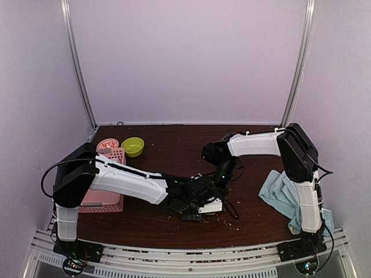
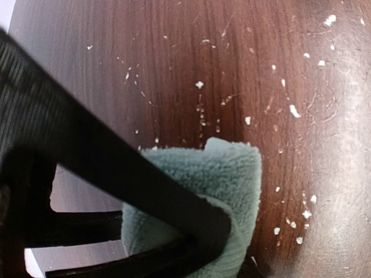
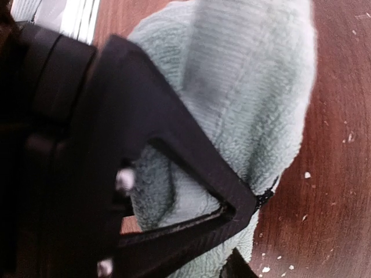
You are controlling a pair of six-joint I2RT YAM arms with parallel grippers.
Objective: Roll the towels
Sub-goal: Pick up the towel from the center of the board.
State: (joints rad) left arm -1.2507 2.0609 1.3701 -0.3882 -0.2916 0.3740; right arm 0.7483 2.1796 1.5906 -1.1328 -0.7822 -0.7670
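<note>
A mint green towel (image 2: 232,168) lies partly rolled on the dark wooden table, seen in the top view as a pale bundle (image 1: 212,205) between the two arms. My left gripper (image 2: 243,252) has its fingers closed on one end of the roll; the upper finger (image 2: 145,179) crosses the cloth. My right gripper (image 3: 246,237) is opening around the same towel (image 3: 255,75), with its folded edge at the fingertip. In the top view the left gripper (image 1: 199,201) and right gripper (image 1: 219,184) meet near the table's middle front. A light blue towel (image 1: 282,194) lies crumpled by the right arm.
A pink latticed basket (image 1: 113,168) sits at the left under my left arm. A green bowl (image 1: 133,146) and a pink round dish (image 1: 108,143) stand behind it. White crumbs (image 2: 293,110) dot the table. White walls close in the back and sides.
</note>
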